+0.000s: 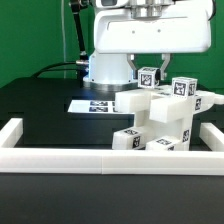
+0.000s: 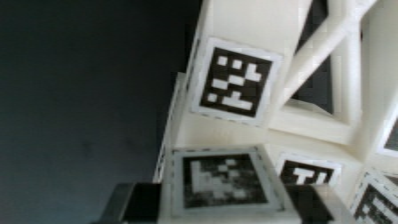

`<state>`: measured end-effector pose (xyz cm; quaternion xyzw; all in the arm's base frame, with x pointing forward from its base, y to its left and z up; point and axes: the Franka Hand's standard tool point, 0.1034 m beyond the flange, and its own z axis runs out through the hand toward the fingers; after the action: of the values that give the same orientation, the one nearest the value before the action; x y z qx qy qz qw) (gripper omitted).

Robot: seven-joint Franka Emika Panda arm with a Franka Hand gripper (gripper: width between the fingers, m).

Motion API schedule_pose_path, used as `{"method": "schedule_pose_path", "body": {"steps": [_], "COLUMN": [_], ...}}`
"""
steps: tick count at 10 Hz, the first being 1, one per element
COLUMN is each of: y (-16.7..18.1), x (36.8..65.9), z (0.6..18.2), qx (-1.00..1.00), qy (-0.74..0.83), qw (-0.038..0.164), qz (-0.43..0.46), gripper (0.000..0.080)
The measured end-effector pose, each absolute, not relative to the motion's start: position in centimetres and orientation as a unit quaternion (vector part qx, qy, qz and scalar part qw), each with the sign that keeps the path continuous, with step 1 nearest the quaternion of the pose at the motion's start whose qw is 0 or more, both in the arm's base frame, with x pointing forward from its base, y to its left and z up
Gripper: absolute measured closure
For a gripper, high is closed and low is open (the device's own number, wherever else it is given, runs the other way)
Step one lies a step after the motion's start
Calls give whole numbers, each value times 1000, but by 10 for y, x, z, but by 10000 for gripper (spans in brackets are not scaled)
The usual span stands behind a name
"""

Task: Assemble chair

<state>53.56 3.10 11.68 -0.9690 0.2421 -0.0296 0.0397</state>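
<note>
Chair (image 1: 160, 122): matte white blocky slabs, square tags | gripper (image 1: 149, 72): clamped narrow on chair's tagged top post

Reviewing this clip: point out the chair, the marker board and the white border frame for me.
chair (image 1: 160, 120), exterior view, front face of its white body.
marker board (image 1: 95, 105), exterior view, its flat tagged top.
border frame (image 1: 100, 162), exterior view, top of the near rail.

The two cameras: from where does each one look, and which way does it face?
Exterior view: off the arm, level with the table, facing the chair parts behind the white border frame; arm base and gripper show.
Wrist view: on the wrist, close to the tagged chair parts; two dark fingertips show.
Shared: the tagged white chair parts.
</note>
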Motion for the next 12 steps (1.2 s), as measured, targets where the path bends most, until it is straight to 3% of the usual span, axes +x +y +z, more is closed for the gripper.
{"method": "schedule_pose_path", "body": {"steps": [3,12], "y": [31,35], "x": [536,535], "z": [117,116], "qx": [-965,-860], "qy": [257,508], "qw": [41,53], "qz": [-29,-14], "gripper": [517,515]}}
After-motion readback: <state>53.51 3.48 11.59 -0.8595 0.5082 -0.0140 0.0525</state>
